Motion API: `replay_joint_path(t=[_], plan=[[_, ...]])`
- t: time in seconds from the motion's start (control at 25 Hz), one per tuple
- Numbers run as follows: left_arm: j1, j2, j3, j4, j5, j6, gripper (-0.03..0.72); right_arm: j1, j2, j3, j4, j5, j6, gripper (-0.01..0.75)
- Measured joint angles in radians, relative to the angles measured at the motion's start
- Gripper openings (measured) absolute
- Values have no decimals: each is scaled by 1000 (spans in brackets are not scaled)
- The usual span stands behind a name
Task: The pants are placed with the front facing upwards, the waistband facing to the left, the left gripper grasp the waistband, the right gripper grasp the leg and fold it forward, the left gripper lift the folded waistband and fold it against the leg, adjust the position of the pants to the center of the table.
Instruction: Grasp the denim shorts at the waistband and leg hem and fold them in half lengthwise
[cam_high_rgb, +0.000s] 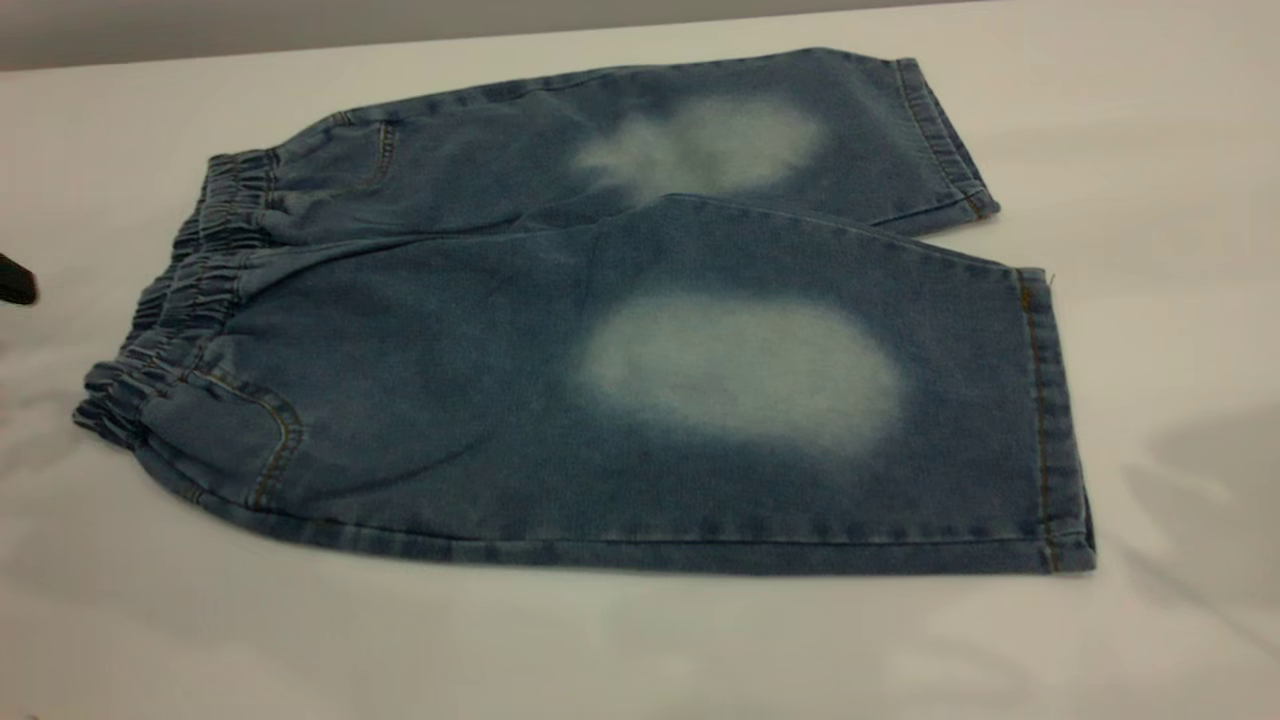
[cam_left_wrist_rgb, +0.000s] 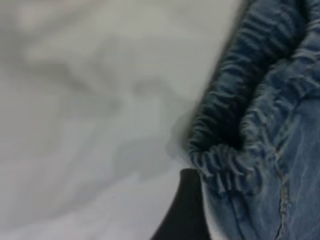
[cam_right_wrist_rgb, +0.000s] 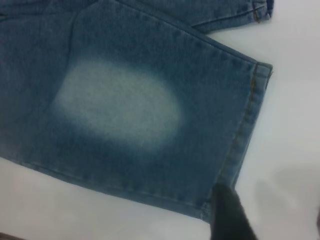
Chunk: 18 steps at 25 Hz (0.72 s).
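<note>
The knee-length blue denim shorts (cam_high_rgb: 600, 330), each front leg marked by a pale faded patch, lie flat and unfolded across the middle of the exterior frame on the plain white counter (cam_high_rgb: 640, 650). Their gathered, ruffled elastic waistband (cam_high_rgb: 185, 290) points toward the frame's left and the stitched leg hems toward its right, an arrangement that gives each arm the end nearest to it.

The left gripper (cam_high_rgb: 15, 280), a black angular claw, shows only as a dark tip at the exterior frame's left edge, near the waistband but apart from it. In the left wrist view one black finger (cam_left_wrist_rgb: 185, 210) sits at the lower middle of the frame, just beside the waistband's ruffled corner (cam_left_wrist_rgb: 220, 165). It seems lined up there to take that corner, though whether it touches the cloth, and whether the fingers are apart or together, cannot be told.

The right gripper is outside the exterior frame. In the right wrist view a single dark finger (cam_right_wrist_rgb: 227, 212) shows at the lower right of the frame, just beside the corner of the nearer leg's hem (cam_right_wrist_rgb: 245, 130), the likely spot for gripping the leg and turning it over. How its fingers stand cannot be told either.

Judging by the flat cloth, no fold is made yet.
</note>
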Motion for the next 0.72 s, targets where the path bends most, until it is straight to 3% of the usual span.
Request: replay_joint_path(t=[0.4,0.72], plan=[[-1,203,-1,-68,72,67,579,0,0,0,0,0,1,315],[-1,221,-10,-194,57,166,578,0,0,0,29,-4,3,315]])
